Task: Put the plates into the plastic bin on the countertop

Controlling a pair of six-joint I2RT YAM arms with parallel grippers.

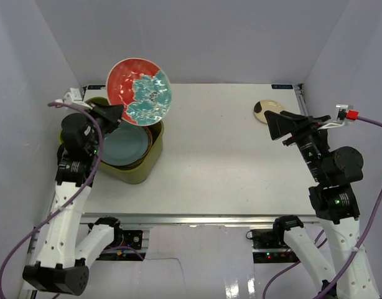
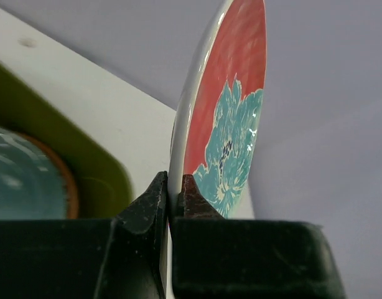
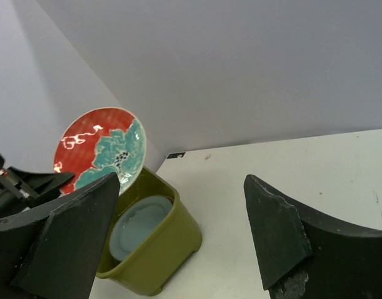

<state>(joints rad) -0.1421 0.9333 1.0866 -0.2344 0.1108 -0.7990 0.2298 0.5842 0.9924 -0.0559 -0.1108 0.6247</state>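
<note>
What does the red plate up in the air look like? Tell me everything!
The red plate is round and shiny, like glazed ceramic, with a teal flower and white swirls on its face and a pale back. It stands tilted up on edge in the air, above the olive-green bin. Only the left gripper touches it, pinching its lower rim.

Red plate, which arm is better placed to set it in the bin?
Left. The left gripper grips the red plate by its rim, right by the green bin. The right gripper is open, empty, and across the table near a cream plate.
</note>
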